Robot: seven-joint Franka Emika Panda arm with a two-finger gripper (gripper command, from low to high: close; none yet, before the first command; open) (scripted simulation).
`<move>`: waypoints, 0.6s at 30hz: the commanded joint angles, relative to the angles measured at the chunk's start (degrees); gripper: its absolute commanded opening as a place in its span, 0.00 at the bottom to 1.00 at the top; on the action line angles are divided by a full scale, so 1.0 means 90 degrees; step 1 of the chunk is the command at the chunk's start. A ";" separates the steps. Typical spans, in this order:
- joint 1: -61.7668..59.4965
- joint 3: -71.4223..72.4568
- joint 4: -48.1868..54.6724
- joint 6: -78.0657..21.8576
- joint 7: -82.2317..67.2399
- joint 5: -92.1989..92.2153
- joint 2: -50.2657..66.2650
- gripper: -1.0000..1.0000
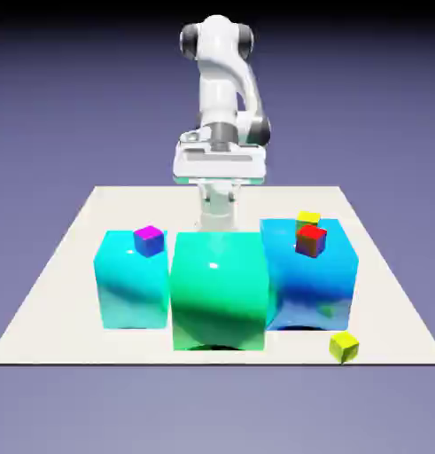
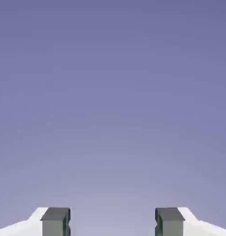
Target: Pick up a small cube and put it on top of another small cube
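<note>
The small lime yellow-green cube (image 1: 344,346) lies on the table near its front edge, at the exterior view's right. The other small cube (image 1: 149,239), magenta on top with blue-purple sides, sits on a big cyan block (image 1: 130,284). My gripper (image 1: 219,167) hangs high behind the blocks, far from both cubes. In the hand view the gripper (image 2: 113,222) is open, its grey fingertips (image 2: 55,221) wide apart with nothing between them. That view shows only the plain backdrop, and neither cube.
A big green block (image 1: 219,291) stands in the middle with a big blue block (image 1: 311,282) to its right. A tiny bright yellow cube (image 1: 308,218) and a tiny red cube (image 1: 311,239) rest on the blue block.
</note>
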 commanded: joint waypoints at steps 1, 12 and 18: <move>0.0028 0.0072 0.0231 -0.0202 0.0028 -0.0057 0.0204 0.50; 0.0341 0.0866 0.2769 -0.2426 0.0340 -0.0684 0.2439 0.50; 0.0511 0.1299 0.4153 -0.3638 0.0510 -0.1025 0.3658 0.50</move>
